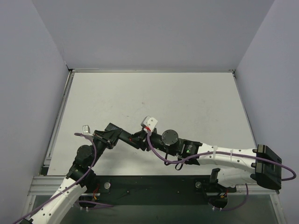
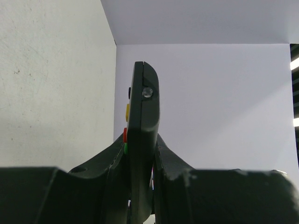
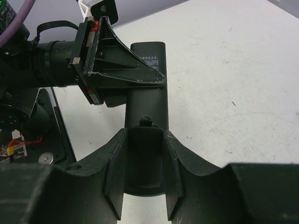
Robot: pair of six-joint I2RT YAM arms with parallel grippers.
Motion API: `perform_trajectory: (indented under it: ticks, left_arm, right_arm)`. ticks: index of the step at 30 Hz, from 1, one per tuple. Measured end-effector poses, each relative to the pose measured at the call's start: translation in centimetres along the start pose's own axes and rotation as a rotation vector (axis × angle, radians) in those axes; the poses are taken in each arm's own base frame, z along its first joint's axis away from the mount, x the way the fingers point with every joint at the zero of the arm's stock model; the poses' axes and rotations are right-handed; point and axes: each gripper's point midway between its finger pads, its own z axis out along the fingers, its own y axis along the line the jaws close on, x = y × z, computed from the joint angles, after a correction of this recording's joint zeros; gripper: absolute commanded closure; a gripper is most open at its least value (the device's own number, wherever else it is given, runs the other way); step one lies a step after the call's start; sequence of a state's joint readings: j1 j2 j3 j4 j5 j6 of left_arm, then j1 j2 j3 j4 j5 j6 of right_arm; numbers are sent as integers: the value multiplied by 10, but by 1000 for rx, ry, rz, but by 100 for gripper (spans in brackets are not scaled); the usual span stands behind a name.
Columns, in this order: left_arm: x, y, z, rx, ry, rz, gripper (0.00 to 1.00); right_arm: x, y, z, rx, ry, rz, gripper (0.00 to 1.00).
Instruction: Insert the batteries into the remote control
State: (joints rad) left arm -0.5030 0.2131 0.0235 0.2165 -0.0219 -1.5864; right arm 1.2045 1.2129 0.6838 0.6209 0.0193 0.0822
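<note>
R gripper fingers, closest to lens, sit narrow round the tail end of the remote control, seemingly pinching its sides at the back cover. L gripper clamps the remote mid-body, above the table. No batteries in view. Prob. cover-removal stage; next needs back cover slid off w/ L holding firm.

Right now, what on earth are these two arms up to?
Both arms hold one slim black rectangular remote control in the air above the white table. The left gripper is clamped on it partway along, edge-on to its own camera. The right gripper is closed around one end, facing the remote's back. No batteries show in any view.
</note>
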Motion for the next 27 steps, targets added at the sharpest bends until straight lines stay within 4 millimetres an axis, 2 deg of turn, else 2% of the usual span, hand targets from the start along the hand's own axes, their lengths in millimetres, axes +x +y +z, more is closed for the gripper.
perform_trajectory:
  ticks: [4, 14, 19, 27]
  left_arm:
    - [1, -1, 0, 5, 5, 1, 100]
    - [3, -5, -2, 22, 15, 0, 100]
    - [5, -10, -3, 40, 25, -7, 100]
    - [4, -11, -3, 44, 25, -8, 100]
  right_arm:
    - [1, 4, 2, -20, 9, -2, 82]
    - [0, 9, 3, -50, 19, -6, 68]
    - [8, 10, 4, -58, 51, -12, 63]
    - [9, 11, 4, -64, 60, -12, 48]
